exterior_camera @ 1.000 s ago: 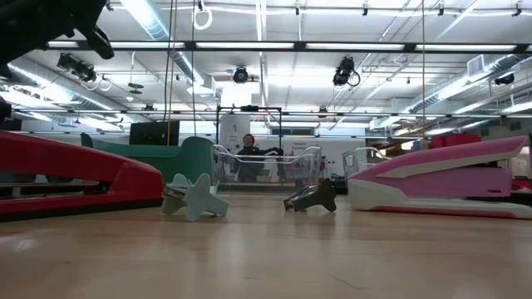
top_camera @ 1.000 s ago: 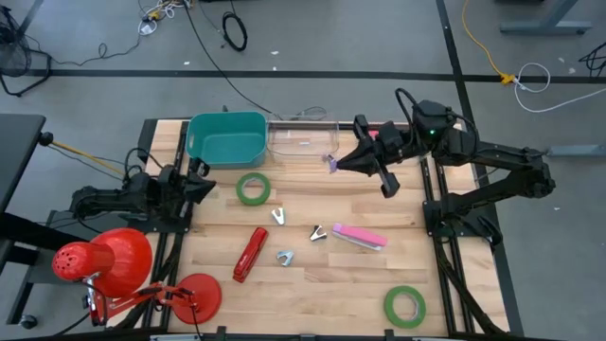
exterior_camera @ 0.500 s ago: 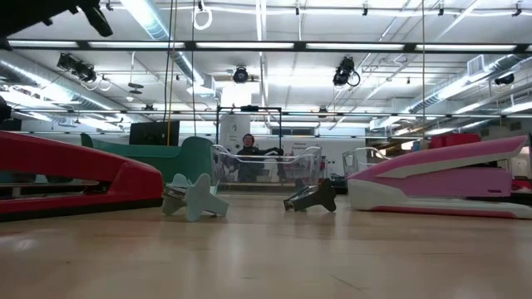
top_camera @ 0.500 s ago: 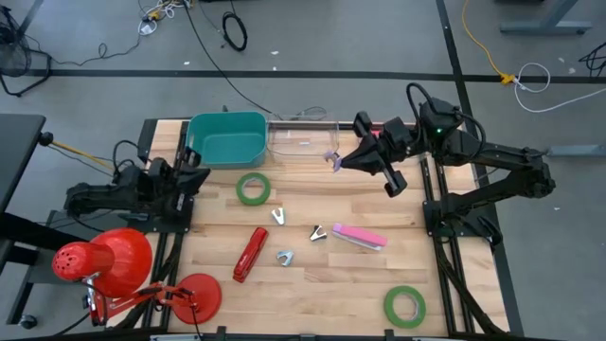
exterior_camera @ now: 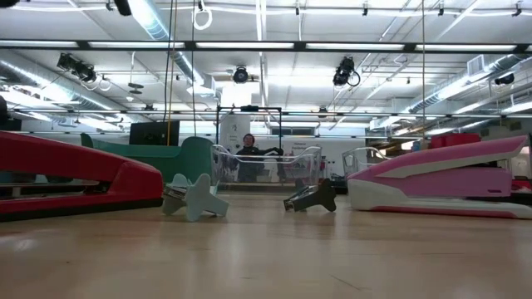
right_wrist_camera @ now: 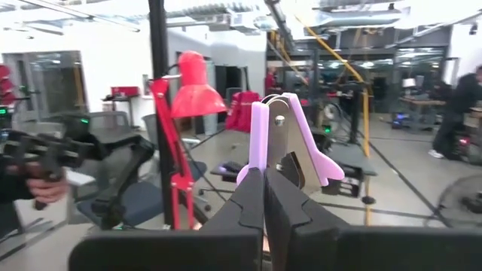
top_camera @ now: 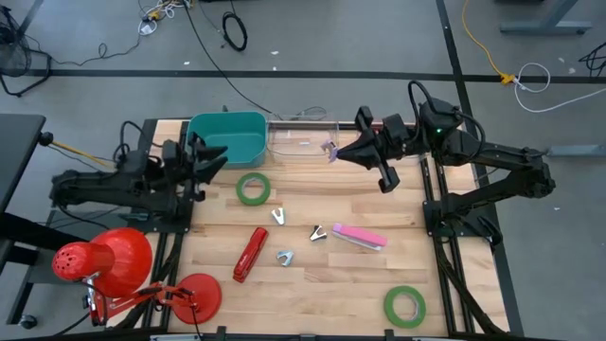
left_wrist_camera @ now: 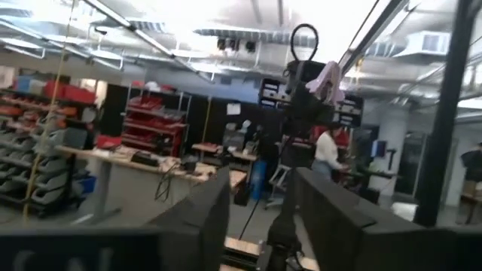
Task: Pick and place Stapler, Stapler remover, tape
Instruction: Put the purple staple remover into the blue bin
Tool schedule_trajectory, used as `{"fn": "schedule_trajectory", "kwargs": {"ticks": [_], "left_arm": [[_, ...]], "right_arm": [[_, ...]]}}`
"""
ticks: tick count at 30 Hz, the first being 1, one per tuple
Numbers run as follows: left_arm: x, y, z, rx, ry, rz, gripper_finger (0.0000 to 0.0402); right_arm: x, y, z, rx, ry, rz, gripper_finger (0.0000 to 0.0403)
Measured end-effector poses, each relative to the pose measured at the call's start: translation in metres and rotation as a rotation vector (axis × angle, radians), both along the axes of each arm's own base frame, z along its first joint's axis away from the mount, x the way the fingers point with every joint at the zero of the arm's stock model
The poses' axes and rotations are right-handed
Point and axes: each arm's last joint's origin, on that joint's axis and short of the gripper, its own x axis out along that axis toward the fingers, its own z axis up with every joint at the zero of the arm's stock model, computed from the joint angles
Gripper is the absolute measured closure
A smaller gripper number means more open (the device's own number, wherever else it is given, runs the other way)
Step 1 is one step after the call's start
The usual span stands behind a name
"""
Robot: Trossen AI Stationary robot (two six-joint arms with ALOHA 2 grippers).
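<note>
staple remover, lilac, clamped between the closed fingers of the right gripper and raised over the clear bin at the table's far edge; its winged handles stand above the fingertips in the right wrist view. left gripper, fingers parted and empty, poised beside the teal bin. on the wooden table: green tape roll just in front of the teal bin; second green tape roll near the front right corner; red stapler and pink stapler mid-table; three more staple removers between them. red desk lamp at the front left.
</note>
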Motion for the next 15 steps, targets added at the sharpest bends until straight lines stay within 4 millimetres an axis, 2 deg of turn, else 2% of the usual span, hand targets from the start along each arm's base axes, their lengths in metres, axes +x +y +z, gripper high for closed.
{"fn": "schedule_trajectory", "kwargs": {"ticks": [7,15], "left_arm": [[0.020,0.000,0.027,0.034,0.086,0.025,0.0162],[0.045,0.001,0.048,0.048,0.134,0.050,0.0129]], "right_arm": [[0.001,-0.003,-0.004,0.000,0.032,-0.099,0.0403],[0.002,-0.006,-0.004,0.012,0.034,-0.213,0.0403]]}}
